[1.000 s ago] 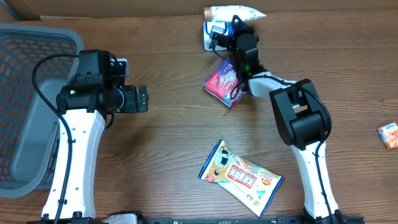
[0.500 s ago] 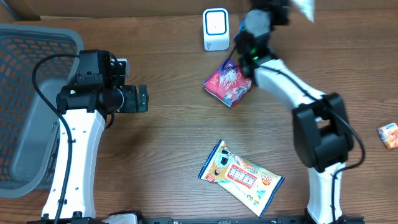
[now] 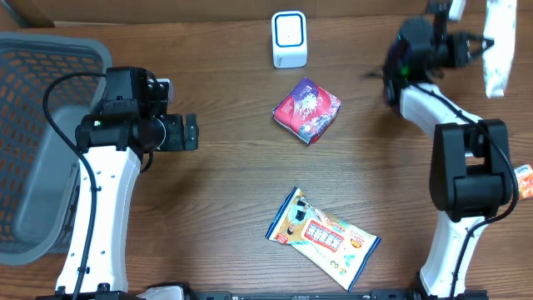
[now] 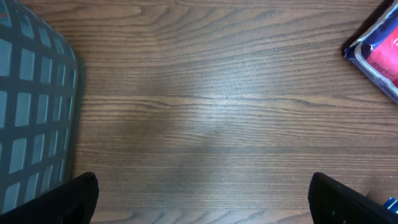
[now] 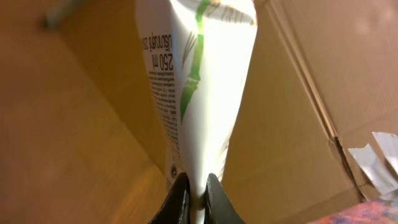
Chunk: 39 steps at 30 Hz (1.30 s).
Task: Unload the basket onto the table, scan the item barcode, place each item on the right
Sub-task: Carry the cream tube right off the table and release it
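Right wrist: right gripper clamps white tube around its middle, print exposed, barcode perhaps behind; left gripper released.

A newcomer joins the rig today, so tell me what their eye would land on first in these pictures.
First, the white tube with a green bamboo print, pinched around its middle by the right pincer and held up near the far right corner of the table. Next, the pink packet lying mid-table just in front of the white scanner, and the grey basket filling the left edge.
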Available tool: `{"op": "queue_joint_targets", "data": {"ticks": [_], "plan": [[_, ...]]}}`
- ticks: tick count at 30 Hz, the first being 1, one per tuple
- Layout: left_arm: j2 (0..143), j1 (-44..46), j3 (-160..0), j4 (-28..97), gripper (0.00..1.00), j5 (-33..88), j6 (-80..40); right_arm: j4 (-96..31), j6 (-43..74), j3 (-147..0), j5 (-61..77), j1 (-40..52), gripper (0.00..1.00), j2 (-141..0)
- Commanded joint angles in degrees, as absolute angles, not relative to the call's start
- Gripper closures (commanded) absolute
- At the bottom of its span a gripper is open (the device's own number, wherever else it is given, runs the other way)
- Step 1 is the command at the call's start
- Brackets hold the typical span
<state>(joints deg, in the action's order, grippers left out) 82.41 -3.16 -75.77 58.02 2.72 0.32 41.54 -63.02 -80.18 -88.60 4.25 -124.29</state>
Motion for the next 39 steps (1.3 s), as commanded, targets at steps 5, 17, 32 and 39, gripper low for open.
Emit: {"op": "queue_joint_targets", "data": {"ticks": [5, 17, 32, 39], "plan": [[82.0, -3.5, -75.9, 58.1, 0.00, 2.4, -0.2, 45.3, -53.5, -56.7, -90.1, -6.0, 0.97, -123.4], [82.0, -3.5, -75.9, 58.1, 0.00, 2.4, -0.2, 75.2, -56.5, -47.4, -90.2, -23.3, 0.00, -123.0], [82.0, -3.5, -75.9, 58.1, 0.00, 2.4, -0.2, 83.0, -74.6, -72.8, -84.7, -13.1, 0.00, -121.2], [82.0, -3.5, -75.9, 58.1, 0.00, 2.4, -0.2, 67.9, -74.3, -97.2, -73.7, -5.3, 0.00, -120.8]]}}
